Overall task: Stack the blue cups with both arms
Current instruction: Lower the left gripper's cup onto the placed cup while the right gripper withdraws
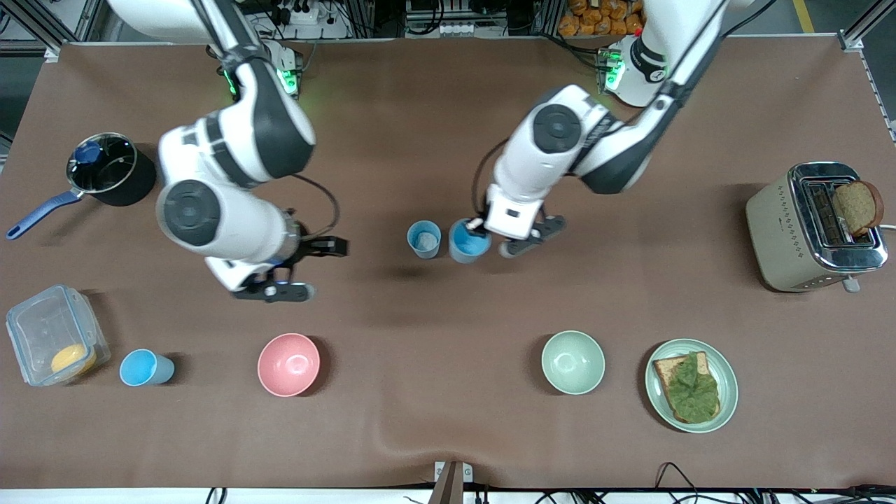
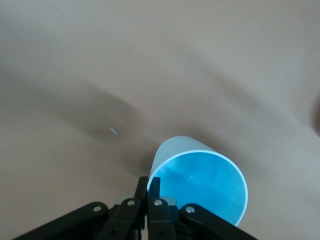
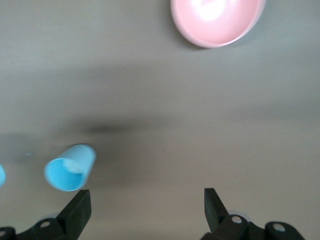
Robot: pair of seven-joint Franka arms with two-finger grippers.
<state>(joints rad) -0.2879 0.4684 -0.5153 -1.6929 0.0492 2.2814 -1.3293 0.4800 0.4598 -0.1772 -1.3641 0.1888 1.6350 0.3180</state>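
Three blue cups show in the front view. My left gripper (image 1: 481, 231) is shut on the rim of one blue cup (image 1: 467, 241), one finger inside and one outside. It holds that cup upright, well off the table, right beside a second blue cup (image 1: 423, 239) that stands mid-table. The held cup shows in the left wrist view (image 2: 200, 185) at my left gripper (image 2: 148, 186). A third blue cup (image 1: 145, 367) stands near the front edge toward the right arm's end. My right gripper (image 1: 308, 269) is open and empty over bare table. The right wrist view shows my right gripper (image 3: 145, 205) and the standing cup (image 3: 70, 170).
A pink bowl (image 1: 288, 364) and a pale green bowl (image 1: 572, 362) stand nearer the front camera. A plate with toast (image 1: 691, 385), a toaster (image 1: 815, 227), a black pot (image 1: 112, 169) and a clear plastic box (image 1: 52, 334) lie toward the table's ends.
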